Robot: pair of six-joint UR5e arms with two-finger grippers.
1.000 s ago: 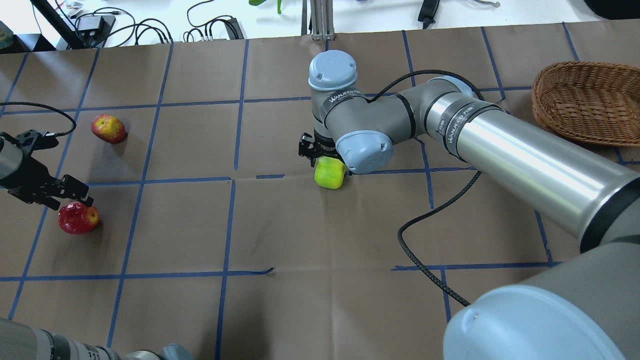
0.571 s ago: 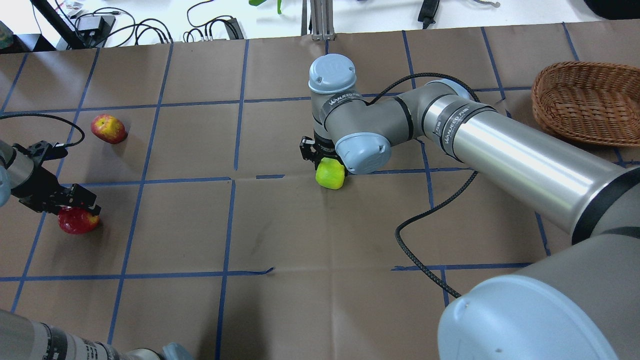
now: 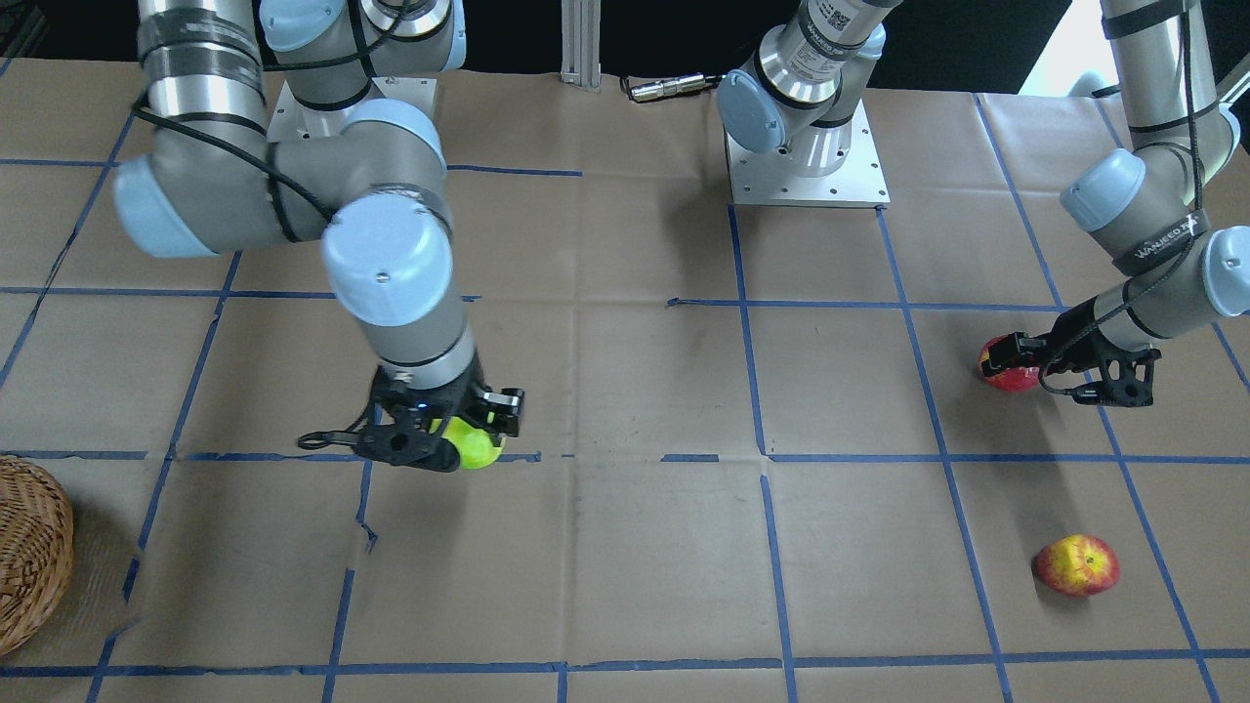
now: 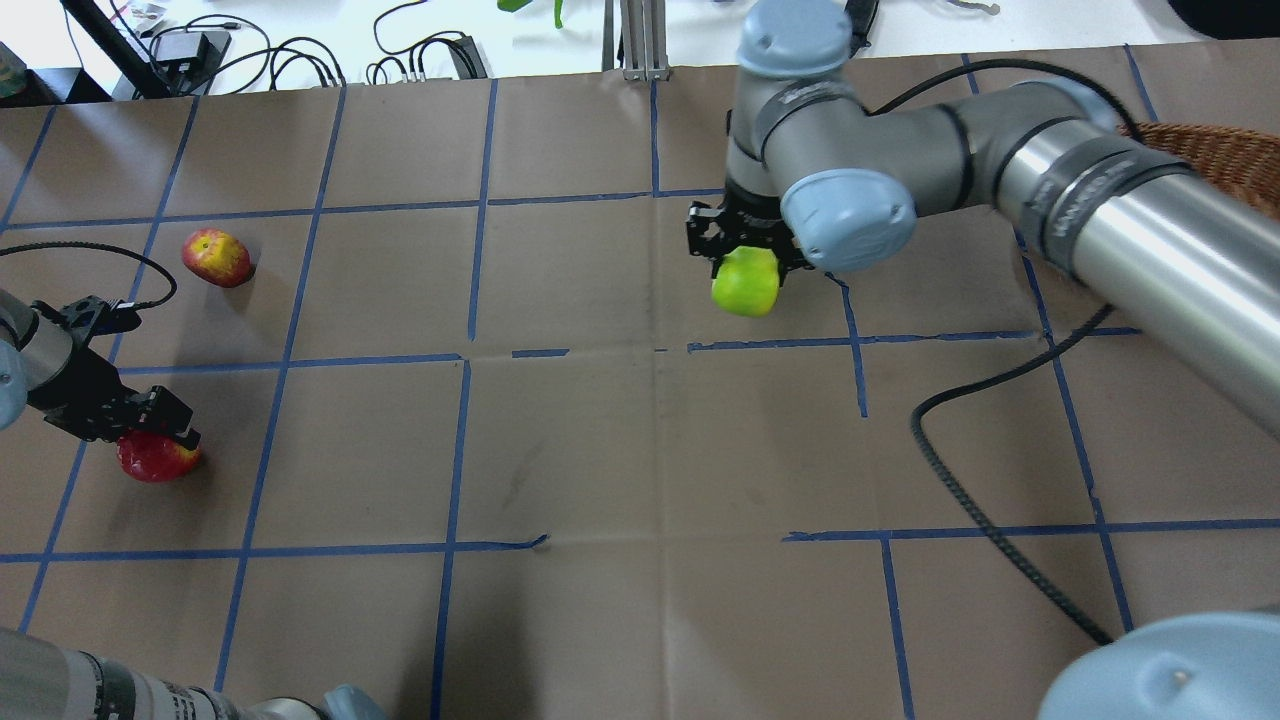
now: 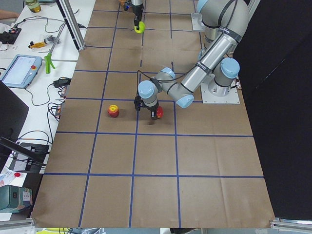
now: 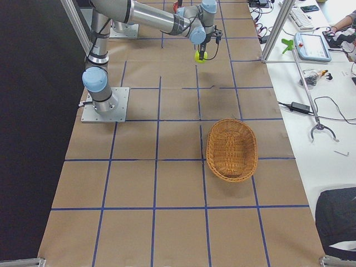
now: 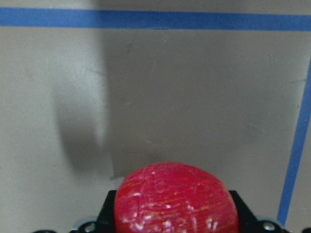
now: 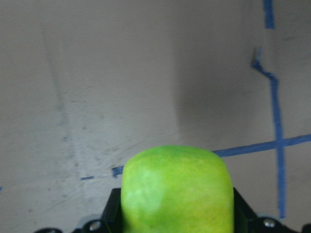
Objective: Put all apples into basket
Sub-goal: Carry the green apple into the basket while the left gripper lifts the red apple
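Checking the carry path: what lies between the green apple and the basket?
Only bare paper with blue tape lines, seen in the exterior right view between green apple and basket.

the bench (image 4: 620, 450) is covered in brown paper gridded with blue tape lines (image 4: 483, 203). past its far edge, black cables (image 4: 412, 68) tangle on a white surface beside an upright aluminium post (image 4: 632, 45).
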